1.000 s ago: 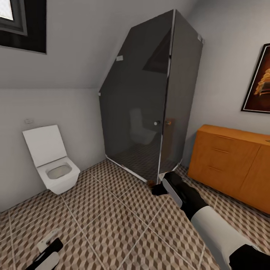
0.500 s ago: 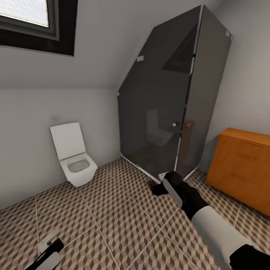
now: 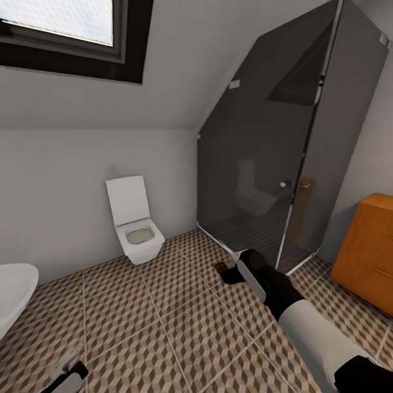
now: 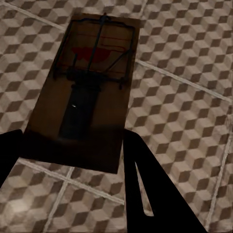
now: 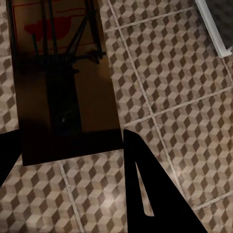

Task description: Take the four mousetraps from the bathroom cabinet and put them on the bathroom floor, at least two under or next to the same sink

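Mousetrap (image 4: 87, 92), dark brown base, red mark

A: The square-tiled bathroom floor (image 3: 164, 327) carries a brown and beige cube print, with thin pale grout lines between the tiles.

B: And the flat wooden mousetrap in the left tool (image 4: 85, 92): dark brown base, dark metal wire, a red mark on the wood. The flat wooden mousetrap in the right tool (image 5: 58, 77) has the same colours.

A: The low wooden cabinet (image 3: 371, 245) is orange-brown. The wall-hung toilet (image 3: 135, 224) is plain white; the shower's glass panels (image 3: 284, 142) are smoky grey.

B: The fingers (image 4: 155, 194) of both tools look black.
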`<state>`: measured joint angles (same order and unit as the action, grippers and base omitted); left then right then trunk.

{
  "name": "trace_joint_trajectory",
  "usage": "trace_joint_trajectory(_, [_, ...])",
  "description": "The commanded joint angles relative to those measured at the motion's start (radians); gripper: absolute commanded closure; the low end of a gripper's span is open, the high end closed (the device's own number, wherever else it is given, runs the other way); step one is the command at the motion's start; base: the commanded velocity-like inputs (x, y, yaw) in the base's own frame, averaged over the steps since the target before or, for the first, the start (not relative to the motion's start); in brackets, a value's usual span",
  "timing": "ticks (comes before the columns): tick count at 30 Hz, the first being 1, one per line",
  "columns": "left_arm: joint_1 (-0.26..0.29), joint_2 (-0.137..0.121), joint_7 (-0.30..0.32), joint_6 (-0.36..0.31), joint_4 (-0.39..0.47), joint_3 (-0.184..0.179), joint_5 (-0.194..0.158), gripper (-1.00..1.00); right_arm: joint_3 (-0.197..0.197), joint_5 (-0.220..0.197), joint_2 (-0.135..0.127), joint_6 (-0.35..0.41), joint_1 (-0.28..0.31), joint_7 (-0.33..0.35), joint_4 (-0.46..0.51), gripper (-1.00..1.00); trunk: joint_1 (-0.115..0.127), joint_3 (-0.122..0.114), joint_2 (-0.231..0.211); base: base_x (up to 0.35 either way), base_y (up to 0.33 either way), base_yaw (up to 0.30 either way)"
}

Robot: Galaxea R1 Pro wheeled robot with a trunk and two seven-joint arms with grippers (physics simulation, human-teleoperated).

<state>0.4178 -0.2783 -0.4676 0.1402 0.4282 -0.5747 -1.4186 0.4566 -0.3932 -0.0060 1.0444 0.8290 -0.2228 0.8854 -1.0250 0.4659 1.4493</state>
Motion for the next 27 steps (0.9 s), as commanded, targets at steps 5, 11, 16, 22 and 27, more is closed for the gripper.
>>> trace_joint_trajectory(5, [0.001,-0.003,-0.004,-0.072,-0.013,-0.009,-0.087,1.0,0.002,-0.013,-0.001,0.003,0.001,-0.01,0.001,1.0,0.0,0.001,0.001,0.0,0.0,0.293])
trace_joint_trajectory(11, [0.001,-0.004,-0.004,-0.091,-0.017,-0.01,-0.111,1.0,0.002,-0.013,-0.002,0.003,0.001,-0.01,0.001,1.0,0.0,0.001,0.001,0.0,0.0,0.293])
trace_joint_trajectory(16, [0.001,-0.003,-0.005,-0.092,-0.037,-0.009,-0.115,1.0,0.002,-0.012,-0.003,0.003,0.001,-0.01,0.001,1.0,0.0,0.001,0.001,0.0,0.0,0.293])
trace_joint_trajectory(22, [0.001,-0.002,-0.005,-0.093,-0.047,-0.008,-0.115,1.0,0.002,-0.012,-0.003,0.003,0.001,-0.01,0.0,1.0,0.0,0.001,0.001,0.0,0.0,0.293])
trace_joint_trajectory(27, [0.001,-0.002,-0.005,-0.093,-0.049,-0.008,-0.116,1.0,0.002,-0.012,-0.003,0.003,0.001,-0.01,0.0,1.0,0.0,0.001,0.001,0.0,0.0,0.293])
